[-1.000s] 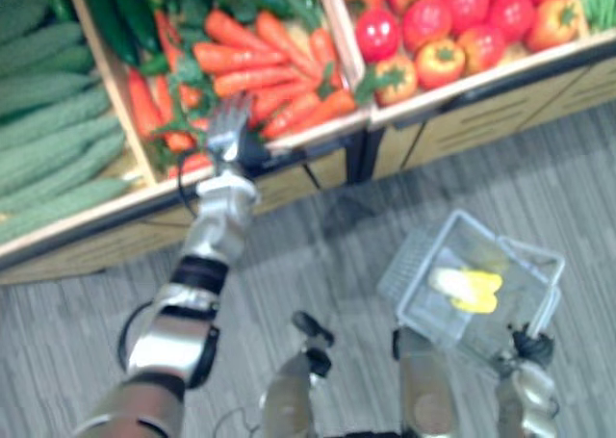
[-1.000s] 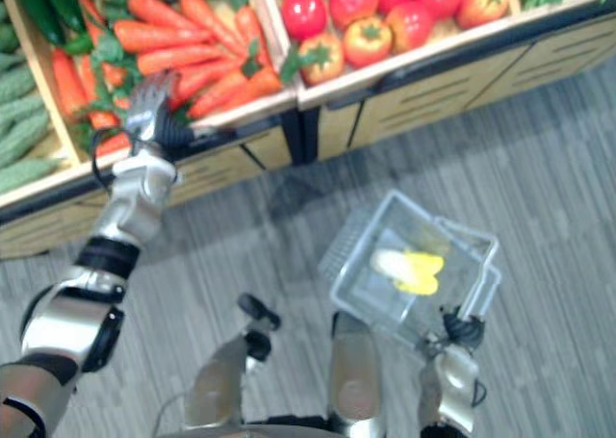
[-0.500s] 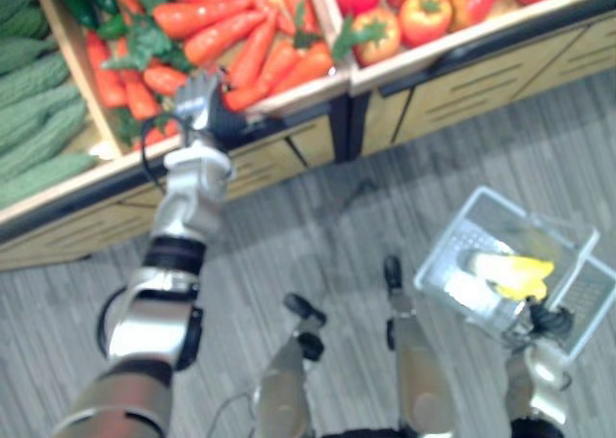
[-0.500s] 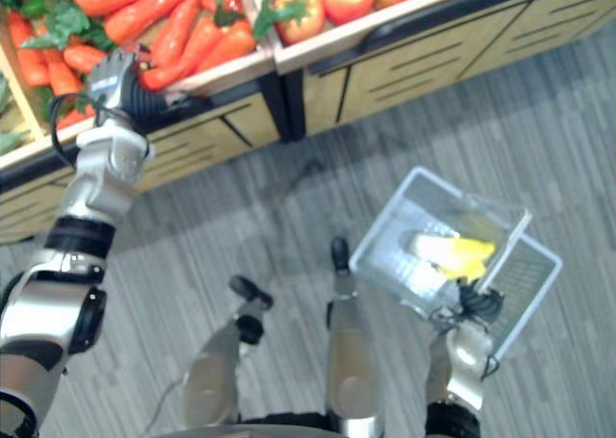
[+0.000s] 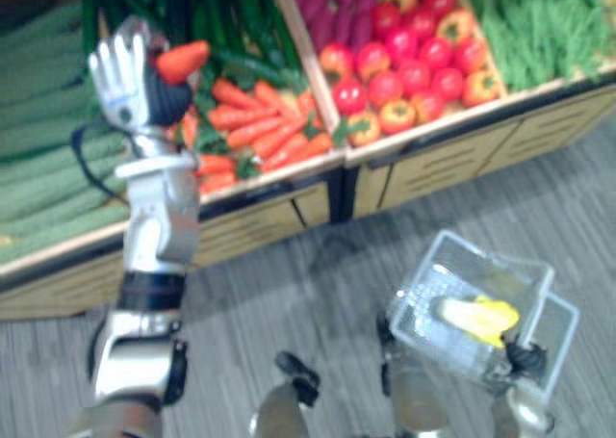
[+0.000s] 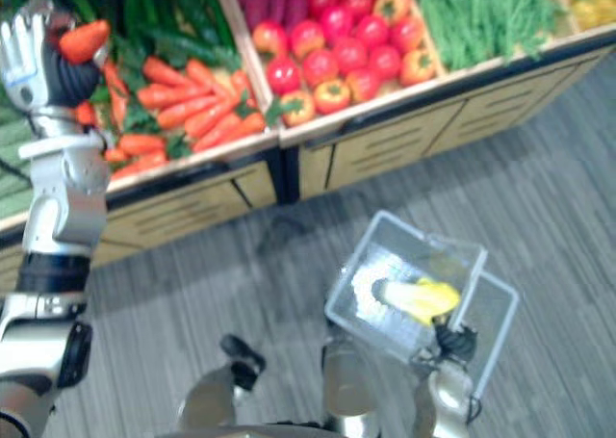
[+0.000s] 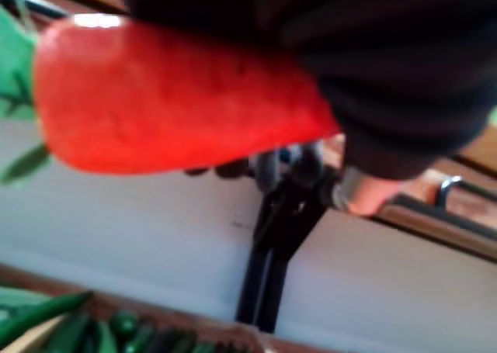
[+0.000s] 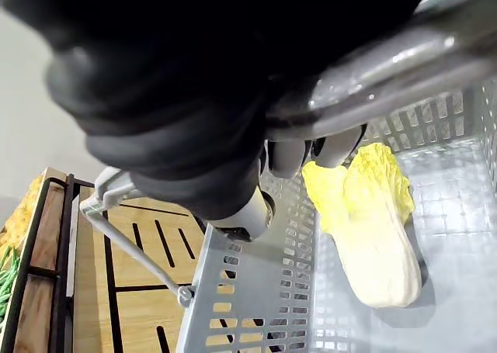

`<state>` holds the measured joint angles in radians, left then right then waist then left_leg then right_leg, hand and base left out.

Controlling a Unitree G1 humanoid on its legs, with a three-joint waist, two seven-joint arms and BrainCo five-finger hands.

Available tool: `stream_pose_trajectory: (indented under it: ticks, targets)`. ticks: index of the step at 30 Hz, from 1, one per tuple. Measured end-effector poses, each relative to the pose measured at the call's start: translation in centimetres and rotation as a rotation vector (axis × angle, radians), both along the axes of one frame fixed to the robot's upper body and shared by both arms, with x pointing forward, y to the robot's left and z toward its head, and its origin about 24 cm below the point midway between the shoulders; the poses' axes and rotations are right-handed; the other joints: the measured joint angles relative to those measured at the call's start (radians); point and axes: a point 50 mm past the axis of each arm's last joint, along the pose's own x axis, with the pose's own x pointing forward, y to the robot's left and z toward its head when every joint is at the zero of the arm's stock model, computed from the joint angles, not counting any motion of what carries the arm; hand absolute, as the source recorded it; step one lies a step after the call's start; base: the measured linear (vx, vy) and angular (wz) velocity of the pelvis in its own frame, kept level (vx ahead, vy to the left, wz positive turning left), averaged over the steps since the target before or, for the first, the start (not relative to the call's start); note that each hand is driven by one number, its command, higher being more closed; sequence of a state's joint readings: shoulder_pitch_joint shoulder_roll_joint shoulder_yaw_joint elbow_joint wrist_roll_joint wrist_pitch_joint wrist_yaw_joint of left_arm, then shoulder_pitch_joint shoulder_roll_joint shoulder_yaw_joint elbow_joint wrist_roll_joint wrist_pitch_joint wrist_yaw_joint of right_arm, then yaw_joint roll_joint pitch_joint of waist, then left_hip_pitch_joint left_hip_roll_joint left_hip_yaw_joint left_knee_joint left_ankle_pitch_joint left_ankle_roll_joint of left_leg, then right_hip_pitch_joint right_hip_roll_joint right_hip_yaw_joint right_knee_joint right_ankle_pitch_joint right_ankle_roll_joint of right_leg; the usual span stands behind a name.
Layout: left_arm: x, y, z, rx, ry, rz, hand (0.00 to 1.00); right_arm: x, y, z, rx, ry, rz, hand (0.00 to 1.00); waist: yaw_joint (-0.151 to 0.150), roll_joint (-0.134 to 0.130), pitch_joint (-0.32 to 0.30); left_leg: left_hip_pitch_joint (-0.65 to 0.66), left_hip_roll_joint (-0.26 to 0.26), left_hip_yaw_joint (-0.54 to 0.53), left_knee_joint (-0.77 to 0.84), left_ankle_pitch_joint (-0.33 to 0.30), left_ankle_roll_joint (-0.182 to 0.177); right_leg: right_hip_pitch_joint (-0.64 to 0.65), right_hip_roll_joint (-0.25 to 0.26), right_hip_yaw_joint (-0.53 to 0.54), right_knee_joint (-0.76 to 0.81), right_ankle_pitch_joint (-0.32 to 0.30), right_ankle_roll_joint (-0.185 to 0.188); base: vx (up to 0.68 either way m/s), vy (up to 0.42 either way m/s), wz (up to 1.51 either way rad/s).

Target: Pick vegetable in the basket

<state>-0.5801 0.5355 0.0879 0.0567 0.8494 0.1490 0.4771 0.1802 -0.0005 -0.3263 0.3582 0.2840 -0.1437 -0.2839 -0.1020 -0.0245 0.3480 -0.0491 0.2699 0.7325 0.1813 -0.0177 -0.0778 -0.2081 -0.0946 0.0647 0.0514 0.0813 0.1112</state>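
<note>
Far left on the stand [image 5: 452, 154] lie pale green gourds [image 5: 48, 159]; above that end the left hand [image 5: 120, 72] is raised high, clamped round one carrot [image 5: 181, 61], its red body pressed against the dark palm and its blunt end poking out to the side; the carrot hangs clear above the stand, touching none of the produce below; in the left wrist view a few green leaf tips show at one end of it. Under the hand, in the stand's next bin, sits the heap of carrots [image 5: 260, 130] with dark cucumbers [image 5: 241, 5] behind them; further along the stand come tomatoes [image 5: 404, 67], then green beans [image 5: 539, 24], then something yellow. Down in front of the stand, over the grey floor [image 5: 318, 274], hangs a clear plastic basket [image 5: 423, 313], tilted; a yellow-and-white cabbage [image 5: 476, 315] lies inside on its bottom. The right hand [image 8: 194, 97] has its fingers curled about the basket's handle [image 8: 404, 58], carrying it well apart from the carrot.
</note>
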Motion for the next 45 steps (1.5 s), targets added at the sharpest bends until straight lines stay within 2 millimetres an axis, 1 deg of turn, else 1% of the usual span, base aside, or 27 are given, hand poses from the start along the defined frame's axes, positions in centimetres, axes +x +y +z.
stream_pose_trajectory:
  ticks: [2, 4, 5, 8, 10, 11, 12, 13, 15, 18, 19, 21, 23, 24, 25, 26, 27, 28, 29, 30, 31, 32, 33, 38, 39, 43, 45]
  targets:
    - [-2.3, 0.9, -2.6, 0.0, 0.024, 0.04, 1.0, 0.3, 0.0, -0.5, -0.006, 0.031, 0.04, 1.0, 0.006, 0.021, -0.043, -0.037, -0.026, -0.377, 0.089, -0.111, -0.001, 0.005, 0.018, 0.076, -0.003, -0.009, -0.012, -0.01, -0.03, -0.98]
    - [-3.0, -0.5, -4.7, -0.021, 0.05, -0.018, 1.0, -0.4, -0.6, -1.3, -0.015, 0.087, 0.043, 1.0, 0.011, 0.059, -0.083, -0.019, -0.051, -0.602, 0.072, -0.188, -0.058, 0.003, 0.05, 0.113, -0.003, -0.015, -0.007, -0.05, 0.175, -0.85]
    - [-3.2, -2.3, -6.0, -0.057, 0.069, -0.092, 1.0, -0.9, -0.8, -1.6, -0.014, 0.111, 0.033, 1.0, 0.004, 0.067, -0.1, 0.008, -0.063, -0.629, 0.04, -0.223, -0.08, 0.005, 0.054, 0.133, -0.005, -0.007, 0.009, -0.06, 0.225, -0.58]
    - [-3.4, -6.9, -9.7, -0.1, 0.18, -0.285, 1.0, -1.1, 0.3, -1.9, 0.009, 0.122, 0.038, 1.0, 0.0, 0.023, -0.123, 0.039, -0.115, -0.571, 0.019, -0.221, -0.069, 0.004, 0.011, 0.196, -0.014, 0.018, 0.047, -0.07, 0.148, -0.42]
    - [-4.1, -10.2, -12.3, -0.15, 0.274, -0.437, 1.0, -0.8, 1.0, -1.6, 0.019, 0.114, 0.05, 1.0, -0.003, 0.006, -0.132, 0.063, -0.134, -0.517, 0.025, -0.228, -0.054, 0.0, -0.008, 0.202, -0.018, 0.028, 0.032, -0.06, 0.14, -0.7]
    - [-4.6, -11.9, -13.5, -0.188, 0.327, -0.513, 1.0, -0.2, 1.4, -1.0, 0.012, 0.094, 0.072, 1.0, -0.003, 0.006, -0.135, 0.062, -0.137, -0.476, 0.054, -0.23, -0.04, -0.032, -0.011, 0.142, -0.001, 0.043, -0.097, -0.06, 0.137, -1.07]
    - [-5.0, -13.0, -14.2, -0.213, 0.365, -0.56, 1.0, 1.1, 1.8, -0.1, -0.019, 0.06, 0.109, 1.0, -0.006, 0.011, -0.136, 0.048, -0.134, -0.425, 0.056, -0.215, -0.015, -0.064, -0.008, -0.017, -0.015, 0.102, -0.301, -0.06, 0.122, -1.22]
    - [-5.1, -13.2, -14.3, -0.227, 0.373, -0.578, 1.0, 1.9, 2.1, 0.5, -0.028, 0.032, 0.125, 1.0, -0.001, 0.006, -0.135, 0.045, -0.137, -0.388, 0.053, -0.207, -0.002, -0.065, -0.012, -0.115, -0.049, 0.119, -0.421, -0.17, 0.153, -1.45]
    - [-5.2, -13.4, -15.9, -0.323, 0.452, -0.607, 1.0, 5.3, 3.5, 2.9, -0.096, -0.064, 0.214, 1.0, 0.031, 0.027, -0.131, 0.125, -0.117, -0.189, -0.023, -0.207, 0.014, -0.066, -0.091, -0.527, -0.035, -0.078, -0.334, -0.15, 0.11, -2.25]
    - [-6.7, -13.1, -19.1, -0.414, 0.605, -0.595, 1.0, 7.5, 6.8, 4.5, -0.129, -0.136, 0.359, 1.0, 0.052, 0.014, -0.152, 0.214, -0.114, 0.03, 0.009, -0.246, 0.002, -0.051, -0.211, -0.764, 0.347, -0.126, -0.313, -0.05, -0.007, -2.15]
    - [-7.0, -13.2, -19.6, -0.431, 0.622, -0.6, 1.0, 7.9, 7.5, 4.7, -0.133, -0.149, 0.393, 1.0, 0.068, 0.007, -0.161, 0.22, -0.118, 0.066, 0.023, -0.254, -0.005, -0.044, -0.202, -0.787, 0.319, -0.154, -0.254, 0.04, -0.03, -1.84]
    - [-7.2, -14.6, -21.5, -0.48, 0.726, -0.648, 1.0, 9.0, 9.9, 6.0, -0.131, -0.216, 0.516, 1.0, 0.078, 0.023, -0.176, 0.215, -0.097, 0.146, 0.037, -0.246, -0.014, -0.045, -0.058, -0.703, 0.11, -0.048, -0.185, 0.05, -0.08, -1.68]
    - [-7.4, -15.4, -22.8, -0.487, 0.792, -0.671, 1.0, 9.2, 11.5, 6.5, -0.128, -0.246, 0.595, 1.0, 0.084, 0.022, -0.182, 0.207, -0.051, 0.169, 0.073, -0.228, 0.002, -0.023, 0.021, -0.668, -0.017, -0.061, -0.157, 0.05, -0.141, -1.64]
    - [-7.6, -16.0, -23.5, -0.509, 0.833, -0.693, 1.0, 9.2, 12.2, 6.7, -0.126, -0.255, 0.636, 1.0, 0.077, 0.024, -0.183, 0.191, -0.016, 0.121, 0.155, -0.241, 0.008, -0.056, 0.017, -0.635, 0.113, -0.097, -0.181, 0.14, -0.205, -1.45]
    - [-7.6, -16.2, -23.7, -0.509, 0.845, -0.702, 1.0, 9.1, 12.7, 6.6, -0.118, -0.256, 0.656, 1.0, 0.071, -0.004, -0.181, 0.177, -0.011, 0.097, 0.229, -0.252, 0.025, -0.059, 0.006, -0.603, 0.148, -0.111, -0.198, 0.1, -0.219, -1.34]
    - [-7.8, -16.7, -24.2, -0.522, 0.869, -0.711, 1.0, 8.8, 13.2, 6.3, -0.119, -0.239, 0.698, 1.0, 0.088, -0.008, -0.184, 0.132, 0.004, -0.02, 0.32, -0.286, 0.074, -0.049, 0.049, -0.529, 0.128, -0.106, -0.202, 0.08, -0.171, -1.18]
    - [-7.9, -16.9, -24.3, -0.523, 0.874, -0.718, 1.0, 8.6, 13.4, 6.2, -0.125, -0.234, 0.72, 1.0, 0.102, -0.009, -0.184, 0.113, -0.021, -0.111, 0.326, -0.302, 0.062, -0.037, 0.078, -0.485, 0.096, -0.097, -0.189, 0.06, -0.126, -1.91]
    - [-8.0, -17.2, -24.4, -0.544, 0.879, -0.729, 1.0, 8.6, 14.2, 6.2, -0.126, -0.238, 0.766, 1.0, 0.12, -0.026, -0.18, 0.076, -0.099, -0.271, 0.291, -0.329, 0.048, 0.0, 0.113, -0.424, 0.005, -0.113, -0.163, 0.13, -0.094, -1.99]
    - [-7.9, -17.8, -24.6, -0.565, 0.884, -0.738, 1.0, 8.6, 14.6, 6.6, -0.133, -0.257, 0.799, 1.0, 0.127, 0.0, -0.179, 0.021, -0.125, -0.377, 0.25, -0.345, 0.037, -0.022, 0.113, -0.43, 0.086, -0.15, -0.182, 0.16, -0.106, -1.72]
    - [-7.8, -17.9, -24.6, -0.572, 0.879, -0.739, 1.0, 8.5, 14.7, 6.7, -0.135, -0.262, 0.809, 1.0, 0.116, 0.0, -0.179, 0.006, -0.14, -0.409, 0.243, -0.351, 0.018, -0.035, 0.079, -0.413, 0.175, -0.127, -0.216, 0.16, -0.059, -1.07]
    - [-7.7, -18.4, -24.8, -0.568, 0.894, -0.745, 1.0, 8.3, 14.6, 6.2, -0.135, -0.242, 0.825, 1.0, 0.107, 0.018, -0.176, -0.005, -0.123, -0.486, 0.199, -0.347, 0.01, 0.013, 0.103, -0.372, 0.141, -0.134, -0.184, 0.11, -0.004, -0.67]
    - [-7.8, -18.8, -25.0, -0.572, 0.902, -0.749, 1.0, 8.2, 14.6, 6.1, -0.132, -0.233, 0.828, 1.0, 0.112, 0.017, -0.175, -0.004, -0.127, -0.504, 0.156, -0.322, 0.017, 0.035, 0.116, -0.346, 0.124, -0.125, -0.186, 0.08, -0.003, -0.81]
    - [-8.1, -19.3, -25.2, -0.564, 0.918, -0.764, 1.0, 7.8, 14.5, 6.1, -0.126, -0.235, 0.823, 1.0, 0.107, 0.013, -0.186, 0.007, -0.146, -0.493, 0.098, -0.205, 0.017, 0.039, 0.117, -0.323, 0.125, -0.122, -0.187, 0.02, -0.001, -0.64]
    - [-7.1, -21.0, -24.0, -0.493, 0.896, -0.839, 1.0, 6.9, 14.3, 7.0, -0.114, -0.282, 0.807, 1.0, 0.097, -0.01, -0.188, 0.061, -0.199, -0.473, -0.063, -0.123, 0.031, 0.001, 0.079, -0.304, 0.156, -0.116, -0.182, 0.04, 0.038, -0.04]
    - [-6.9, -21.1, -24.0, -0.484, 0.895, -0.838, 0.0, 6.9, 14.3, 7.1, -0.113, -0.285, 0.803, 1.0, 0.094, -0.01, -0.188, 0.07, -0.208, -0.473, -0.08, -0.113, 0.033, 0.001, 0.073, -0.302, 0.162, -0.116, -0.181, 0.03, 0.053, -0.02]
    - [-6.6, -20.9, -23.9, -0.473, 0.891, -0.826, 0.0, 6.9, 14.2, 7.7, -0.104, -0.314, 0.796, 1.0, 0.093, -0.01, -0.189, 0.074, -0.214, -0.468, -0.09, -0.111, 0.036, 0.016, 0.076, -0.288, 0.118, -0.088, -0.158, -0.01, 0.064, -0.08]
    - [-6.8, -20.8, -24.8, -0.469, 0.936, -0.81, 0.0, 6.6, 14.5, 8.3, -0.042, -0.356, 0.797, 1.0, 0.093, -0.012, -0.191, 0.075, -0.212, -0.457, -0.098, -0.114, 0.042, 0.061, 0.094, -0.274, 0.002, -0.031, -0.147, -0.02, 0.079, -0.18]
